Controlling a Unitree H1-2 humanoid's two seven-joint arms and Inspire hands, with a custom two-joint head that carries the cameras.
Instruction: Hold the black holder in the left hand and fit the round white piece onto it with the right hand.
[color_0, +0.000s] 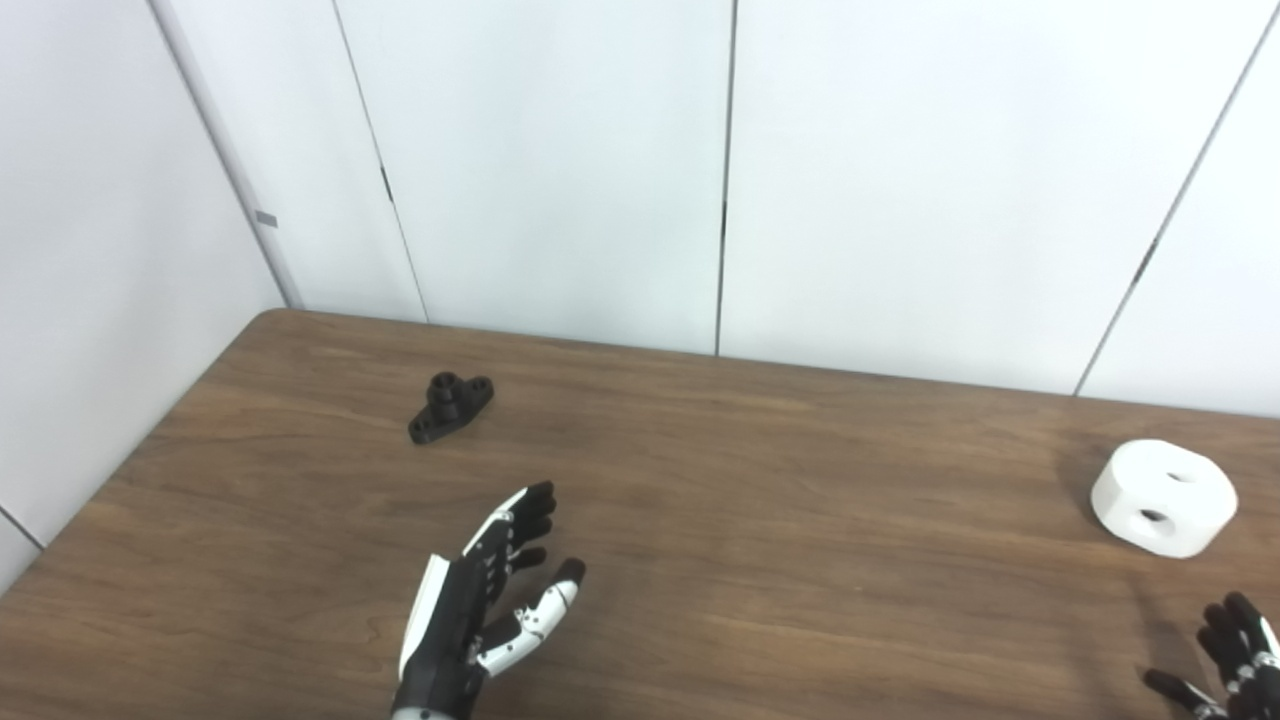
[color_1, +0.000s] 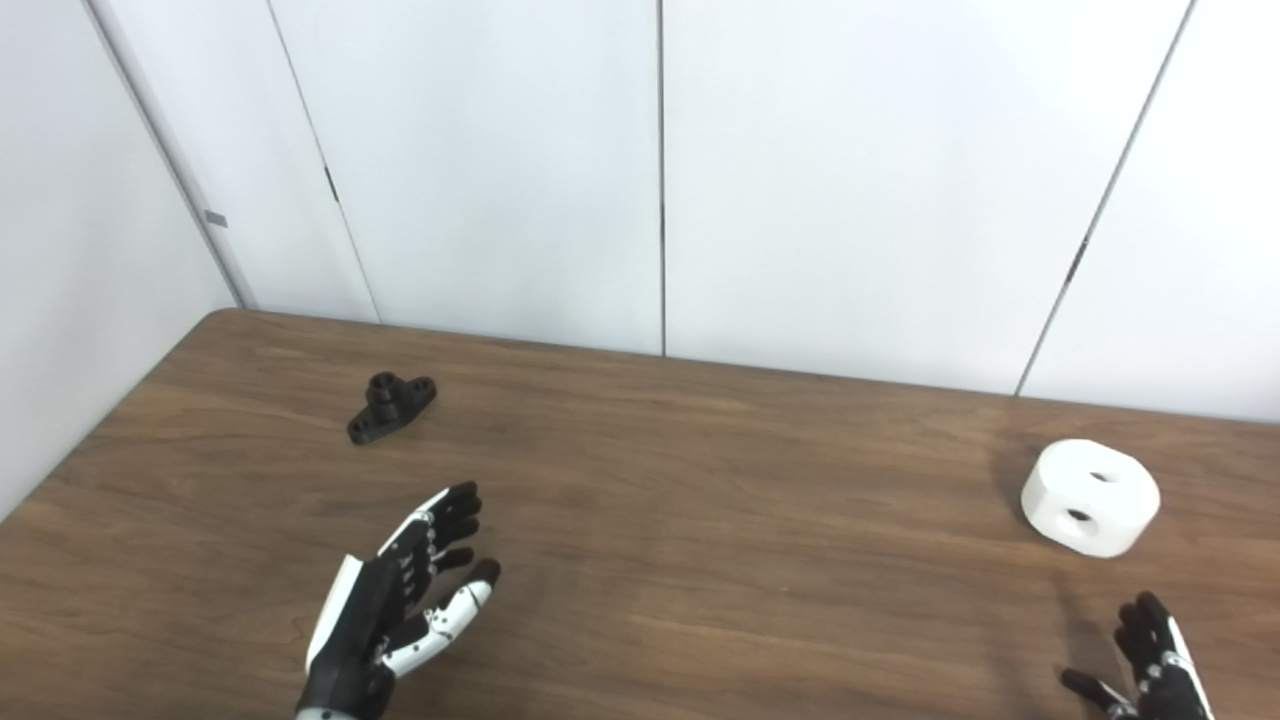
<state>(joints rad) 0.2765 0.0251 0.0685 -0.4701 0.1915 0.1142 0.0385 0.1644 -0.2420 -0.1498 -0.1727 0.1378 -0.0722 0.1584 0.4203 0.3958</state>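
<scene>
- A brown wood-grain table (color_0: 760, 560) is seen from above, with white wall panels (color_0: 560, 160) standing behind its far edge.
- The black holder (color_0: 451, 406) is found lying on the surface toward the far left corner; a flat base with a hole near each end and a short raised collar at its middle can be made out.
- The round white piece (color_0: 1164, 497) is placed on the surface near the right edge, well apart from the holder; two dark holes are shown in it, one on its top face and one on its side wall.
- The left hand (color_0: 490, 595) is held over the near part of the surface, released, with fingers (color_0: 525, 515) spread and extended toward the holder; nothing is grasped, and the holder is not touched.
- The right hand (color_1: 1150, 660) is seen only in part at the near right corner, cut off by the picture's bottom edge; its visible fingers are parted and nothing is grasped. It is near the white piece but apart from it.
</scene>
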